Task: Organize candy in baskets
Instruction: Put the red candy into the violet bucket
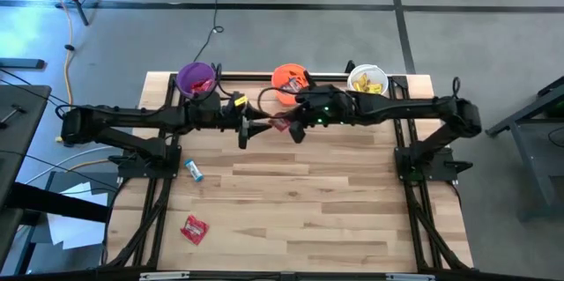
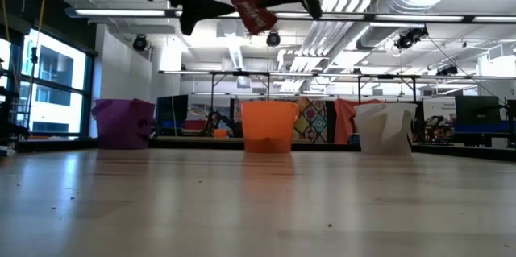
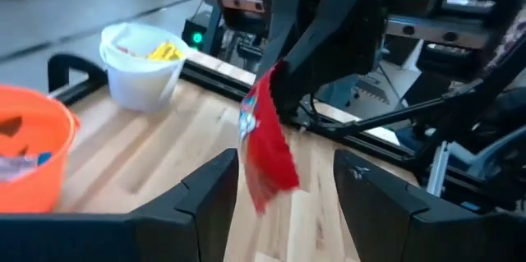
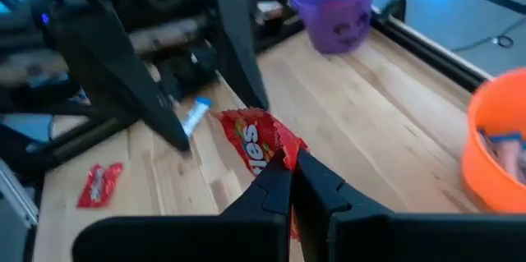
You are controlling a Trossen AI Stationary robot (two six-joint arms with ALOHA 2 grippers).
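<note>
A red candy packet [image 1: 280,122] hangs in the air over the far middle of the table, between my two grippers. My right gripper [image 4: 288,167] is shut on it. My left gripper [image 3: 283,188] is open and faces the packet [image 3: 265,143] from the table's left, with one finger showing on each side of it and neither touching. The purple bucket [image 1: 196,79], orange bucket [image 1: 289,81] and white bucket [image 1: 367,80] stand in a row along the far edge. The white one holds yellow packets [image 3: 164,50]. My right gripper pinches the red packet between its two fingers at the packet's edge [image 4: 275,159], coming slanting down from the table's right. The packet [image 2: 254,13] is lifted well clear of the table and hangs tilted below the fingers.
A blue-and-white bar [image 1: 194,171] and another red packet [image 1: 194,229] lie on the left part of the table [image 1: 335,219]. Candies also show inside the orange bucket [image 4: 497,147]. The black arm frames run along the table's left and right sides.
</note>
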